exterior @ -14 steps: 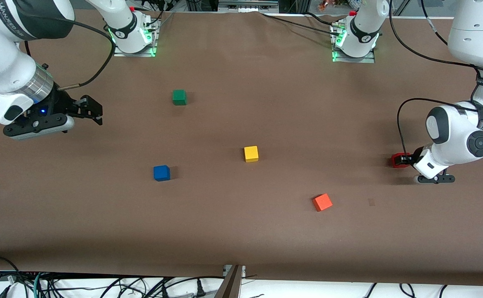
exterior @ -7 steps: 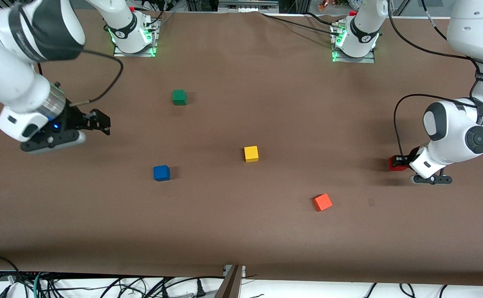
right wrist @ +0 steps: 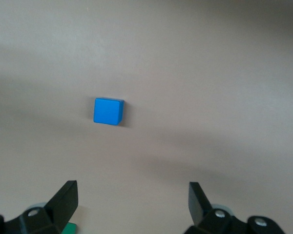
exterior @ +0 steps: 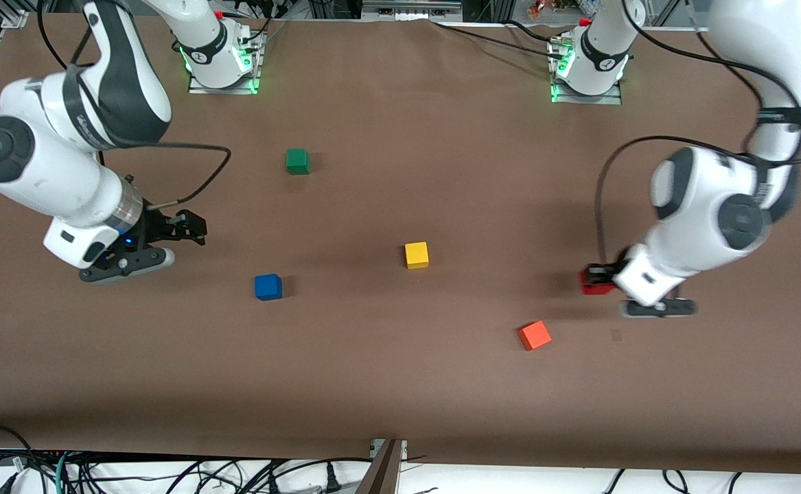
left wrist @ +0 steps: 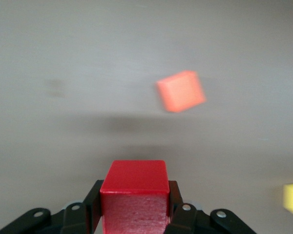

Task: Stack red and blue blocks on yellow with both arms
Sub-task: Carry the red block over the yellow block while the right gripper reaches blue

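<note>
At the front view's right, the left gripper (exterior: pixel 602 280) clamps the small matte red cube (exterior: pixel 591 283) above the brown table (exterior: pixel 400 384) (orange cube (exterior: pixel 535 335) nearby). The right gripper (exterior: pixel 193 230), jaws spread and empty, hangs at the view's left above the bright blue cube (exterior: pixel 268 287); the small yellow cube (exterior: pixel 416 254) sits mid-frame.

green cube (exterior: pixel 297 161): near bases | orange cube (exterior: pixel 534 335): nearer camera | both on brown table (exterior: pixel 400 398)
</note>
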`<state>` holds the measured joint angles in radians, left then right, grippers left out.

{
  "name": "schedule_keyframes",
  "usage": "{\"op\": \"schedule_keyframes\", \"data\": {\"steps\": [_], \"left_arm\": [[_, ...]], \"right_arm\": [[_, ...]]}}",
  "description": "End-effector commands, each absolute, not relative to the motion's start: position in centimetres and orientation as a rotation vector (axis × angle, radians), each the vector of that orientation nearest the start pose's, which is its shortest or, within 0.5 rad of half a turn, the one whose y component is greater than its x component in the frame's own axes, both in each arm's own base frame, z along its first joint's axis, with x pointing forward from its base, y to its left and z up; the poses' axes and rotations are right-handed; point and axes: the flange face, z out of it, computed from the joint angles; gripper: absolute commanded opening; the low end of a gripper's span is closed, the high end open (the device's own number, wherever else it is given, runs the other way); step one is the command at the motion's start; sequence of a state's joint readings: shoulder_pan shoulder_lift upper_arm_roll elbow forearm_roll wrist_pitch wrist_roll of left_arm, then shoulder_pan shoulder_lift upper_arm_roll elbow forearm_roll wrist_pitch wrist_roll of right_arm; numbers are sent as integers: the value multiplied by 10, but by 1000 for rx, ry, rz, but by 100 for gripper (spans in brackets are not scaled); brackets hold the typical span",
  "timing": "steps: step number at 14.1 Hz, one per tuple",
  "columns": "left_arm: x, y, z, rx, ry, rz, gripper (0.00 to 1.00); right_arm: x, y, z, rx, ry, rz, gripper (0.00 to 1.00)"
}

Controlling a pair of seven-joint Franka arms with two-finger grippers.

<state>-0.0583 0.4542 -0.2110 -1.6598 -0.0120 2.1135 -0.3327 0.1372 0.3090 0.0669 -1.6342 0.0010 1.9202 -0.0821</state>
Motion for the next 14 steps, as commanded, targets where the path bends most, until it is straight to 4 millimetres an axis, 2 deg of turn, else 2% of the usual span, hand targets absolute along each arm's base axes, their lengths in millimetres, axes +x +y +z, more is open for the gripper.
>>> {"op": "schedule_keyframes", "data": {"steps": [1, 3, 6, 8, 9, 11, 14], "left_arm": [[658, -262, 340, -3249, -230, 43, 0], [655, -308, 329, -3265, -187, 46, 0], [631, -370, 313, -3257, -239, 83, 0], [619, -399, 299, -3246, -280, 97, 0], [612, -423, 298, -3256, -280, 89, 0], [601, -448, 290, -3245, -330, 93, 0], [593, -461, 275, -3216, -301, 81, 0]], "right_arm": [[646, 147, 412, -3073, -494, 21, 100], [654, 158, 381, -3063, -500, 1, 100], [668, 172, 320, -3052, -510, -45, 100], [672, 186, 293, -3046, -488, -88, 100], [672, 192, 280, -3045, -476, -101, 100], [672, 205, 257, -3040, -452, -135, 100], [667, 208, 228, -3050, -384, -100, 98]]}}
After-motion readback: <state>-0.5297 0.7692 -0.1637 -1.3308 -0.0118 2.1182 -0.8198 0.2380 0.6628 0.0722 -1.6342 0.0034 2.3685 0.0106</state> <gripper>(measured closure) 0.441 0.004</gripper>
